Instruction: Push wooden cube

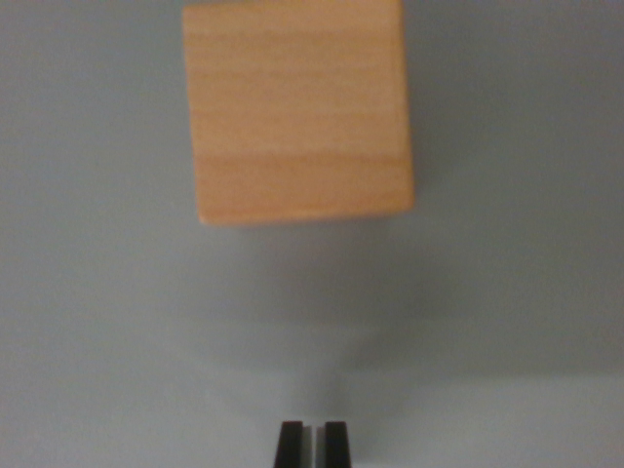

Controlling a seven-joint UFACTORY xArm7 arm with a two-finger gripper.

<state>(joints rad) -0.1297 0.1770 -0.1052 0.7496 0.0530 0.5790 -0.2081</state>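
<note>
A light wooden cube (297, 112) with horizontal grain fills the upper middle of the wrist view, resting on a plain grey surface; its top runs out of frame. My gripper (312, 444) shows at the bottom centre as two black fingertips (290, 444) pressed nearly together, holding nothing. A wide stretch of bare surface separates the fingertips from the cube's near face, and the cube sits slightly toward the wrist view's left of them.
The grey tabletop (517, 322) surrounds the cube on all visible sides. A soft shadow (331, 312) lies on it between the cube and the fingertips.
</note>
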